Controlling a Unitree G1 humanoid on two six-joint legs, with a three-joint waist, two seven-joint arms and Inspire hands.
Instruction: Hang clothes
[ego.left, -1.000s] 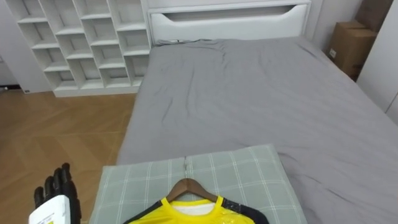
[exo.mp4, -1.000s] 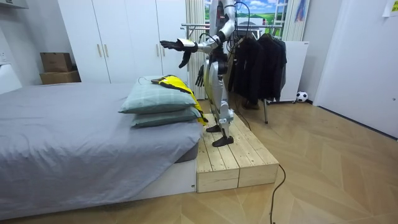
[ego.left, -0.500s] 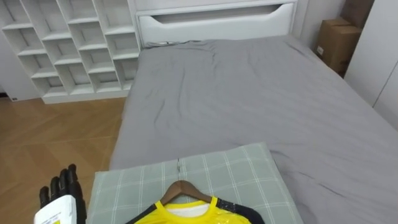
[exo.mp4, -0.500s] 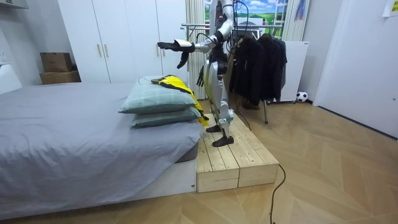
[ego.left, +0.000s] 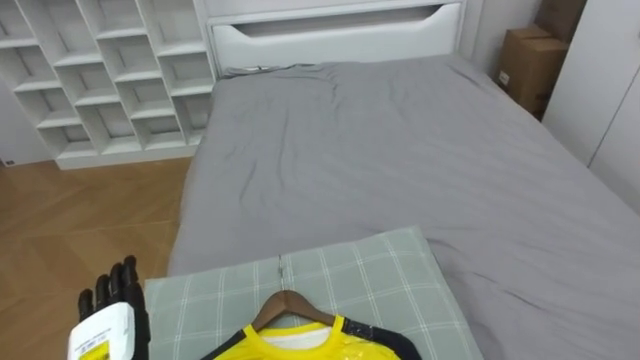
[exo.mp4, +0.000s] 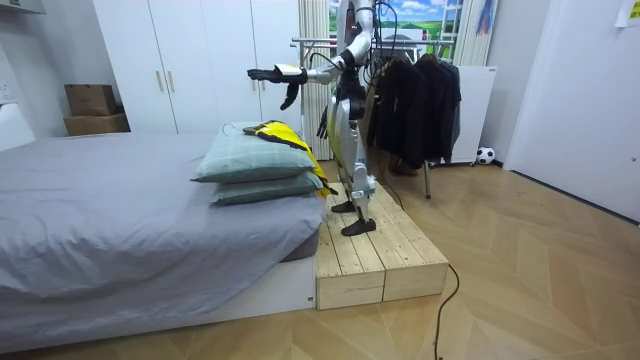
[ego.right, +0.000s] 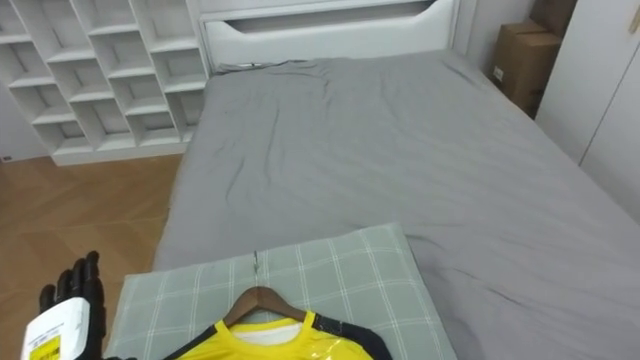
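Observation:
A yellow shirt (ego.left: 300, 346) with dark sleeves lies on a wooden hanger (ego.left: 290, 303) on top of a green checked pillow (ego.left: 400, 290) at the near end of the bed. My left hand (ego.left: 112, 310) is open at the lower left, its dark fingers straight, held beside the pillow and apart from the shirt. In the room view I stand on a wooden platform (exo.mp4: 375, 250) next to the stacked pillows (exo.mp4: 250, 155), with the left hand (exo.mp4: 262, 74) stretched out above them and the right hand (exo.mp4: 322, 121) hanging by my hip.
The grey bed (ego.left: 380, 150) stretches ahead to a white headboard (ego.left: 330, 30). White cube shelves (ego.left: 100, 80) stand at the far left and a cardboard box (ego.left: 525, 65) at the far right. Behind me is a clothes rack (exo.mp4: 400, 90) with dark garments.
My left arm has reached a little further out over the pillows and the hand sits higher in the eye view. The camera has shifted slightly. The shirt has not moved.

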